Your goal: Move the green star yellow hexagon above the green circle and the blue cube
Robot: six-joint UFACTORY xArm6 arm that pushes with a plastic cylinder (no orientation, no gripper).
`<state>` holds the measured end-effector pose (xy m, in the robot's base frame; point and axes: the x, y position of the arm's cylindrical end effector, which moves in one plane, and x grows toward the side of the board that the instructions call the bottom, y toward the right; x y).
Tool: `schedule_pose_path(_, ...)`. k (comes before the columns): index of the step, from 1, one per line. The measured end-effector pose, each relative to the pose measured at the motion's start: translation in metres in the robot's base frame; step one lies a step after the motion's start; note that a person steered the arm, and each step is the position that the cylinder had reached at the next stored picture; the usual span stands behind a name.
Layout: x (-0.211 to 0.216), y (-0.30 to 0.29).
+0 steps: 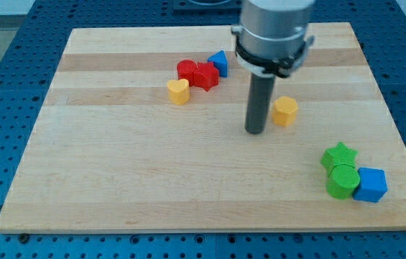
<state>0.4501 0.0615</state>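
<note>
My tip (255,132), a bare rod with nothing to clamp, is resting just left of the small yellow hexagon block (285,111), probably light and slippery; I'm judging its upper-left face best for pushing.

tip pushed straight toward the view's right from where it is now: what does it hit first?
Most likely the yellow hexagon, sitting just right of my tip and apparently a little farther up the board, so contact may be glancing. Nothing else lies in that line.

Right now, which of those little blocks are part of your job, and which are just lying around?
Part of the job: green star, yellow hexagon, green circle, blue cube. My tip is just left of the hexagon.

Lying about: yellow heart, two red blocks, small blue block, near the view's top.
</note>
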Motion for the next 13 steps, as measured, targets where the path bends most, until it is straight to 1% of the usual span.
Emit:
schedule_pose_path(1, -0.020, 0.005)
schedule_pose_path(2, -0.020, 0.042)
schedule_pose_path(3, -0.020, 0.067)
schedule_pose_path(4, -0.020, 0.077)
schedule_pose_path(6, -0.020, 0.117)
schedule_pose_path(7, -0.030, 0.111)
schedule_pose_path(9, -0.033, 0.143)
schedule_pose_path(10, -0.033, 0.143)
schedule_pose_path(11, -0.024, 0.144)
schedule_pose_path(13, 0.011, 0.147)
